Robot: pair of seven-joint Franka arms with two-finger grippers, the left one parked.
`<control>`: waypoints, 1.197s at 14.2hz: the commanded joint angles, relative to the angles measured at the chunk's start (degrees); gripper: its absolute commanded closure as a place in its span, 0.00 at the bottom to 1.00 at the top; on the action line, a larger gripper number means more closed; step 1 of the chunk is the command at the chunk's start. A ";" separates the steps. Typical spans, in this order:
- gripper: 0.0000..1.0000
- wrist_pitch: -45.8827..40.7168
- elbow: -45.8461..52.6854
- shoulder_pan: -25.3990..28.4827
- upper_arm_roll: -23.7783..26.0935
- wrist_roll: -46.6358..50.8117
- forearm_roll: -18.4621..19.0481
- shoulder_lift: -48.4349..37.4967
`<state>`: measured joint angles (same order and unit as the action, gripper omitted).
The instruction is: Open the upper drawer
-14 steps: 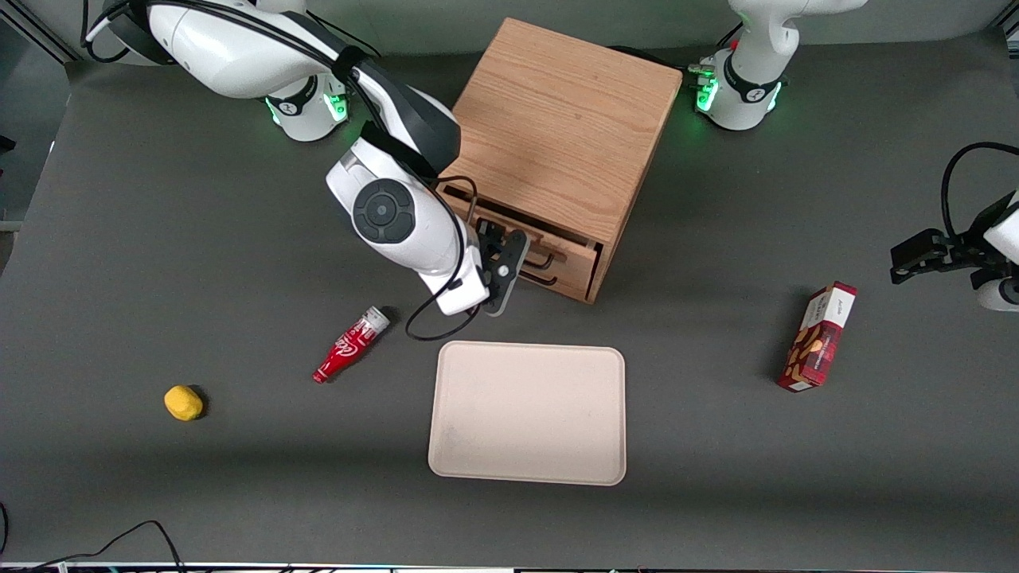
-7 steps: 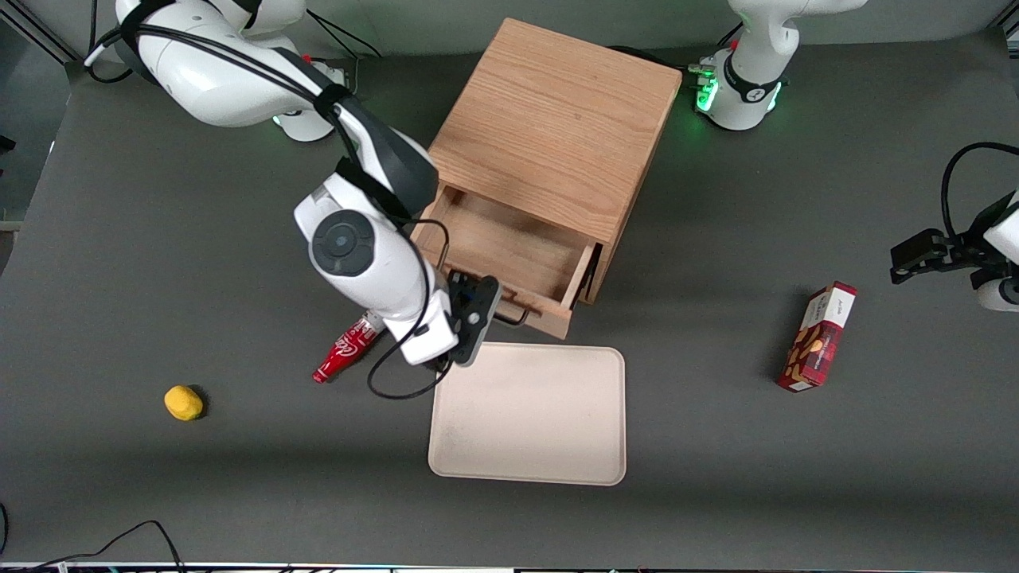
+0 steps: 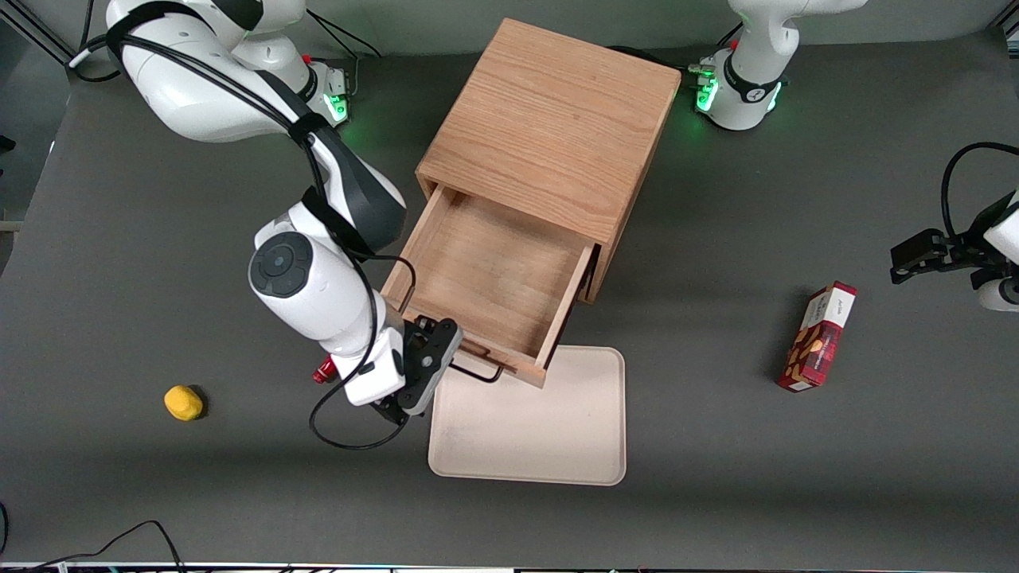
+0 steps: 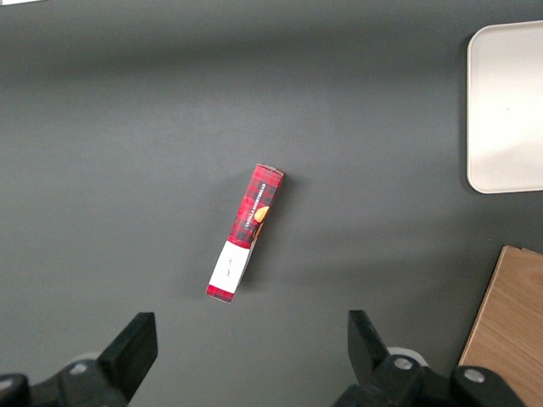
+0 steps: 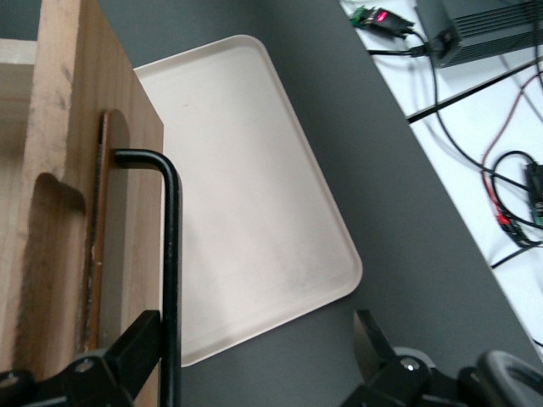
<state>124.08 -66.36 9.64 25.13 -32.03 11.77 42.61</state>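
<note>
The wooden cabinet (image 3: 549, 119) stands at the back middle of the table. Its upper drawer (image 3: 493, 278) is pulled far out and is empty inside; its front overhangs the tray's edge. The lower drawer is hidden under it. My right gripper (image 3: 454, 362) is at the drawer's front, at the thin dark bar handle (image 3: 478, 372). In the right wrist view the gripper (image 5: 254, 339) is open: the handle (image 5: 172, 271) runs between the fingers, close against one finger (image 5: 136, 339), with the other finger (image 5: 373, 339) well apart. The drawer front (image 5: 59, 212) is beside the handle.
A beige tray (image 3: 541, 430) lies on the table just in front of the open drawer. A red bottle (image 3: 322, 371) is mostly hidden under my arm. A yellow object (image 3: 183, 402) lies toward the working arm's end, a red box (image 3: 820, 336) toward the parked arm's.
The upper drawer has slid from almost shut to far out. My gripper has moved toward the front camera along with the handle, over the red bottle.
</note>
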 commanded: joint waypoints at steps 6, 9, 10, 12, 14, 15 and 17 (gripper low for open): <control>0.00 -1.72 1.50 -0.50 0.18 15.54 -6.31 -4.09; 0.00 -12.15 1.23 -0.68 0.27 33.12 -6.23 -11.64; 0.00 -17.50 0.88 -1.81 -0.08 36.39 -6.14 -15.06; 0.00 -25.52 -0.43 -5.67 -3.13 36.26 -5.79 -21.74; 0.00 -28.71 -5.59 -5.86 -12.95 33.46 -5.61 -30.08; 0.00 -28.37 -9.11 -6.30 -16.48 32.13 -5.61 -33.87; 0.00 -26.27 -15.26 -8.83 -20.02 32.03 -6.05 -39.59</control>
<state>94.51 -70.55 2.28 8.18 -0.01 6.61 10.85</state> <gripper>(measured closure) 0.000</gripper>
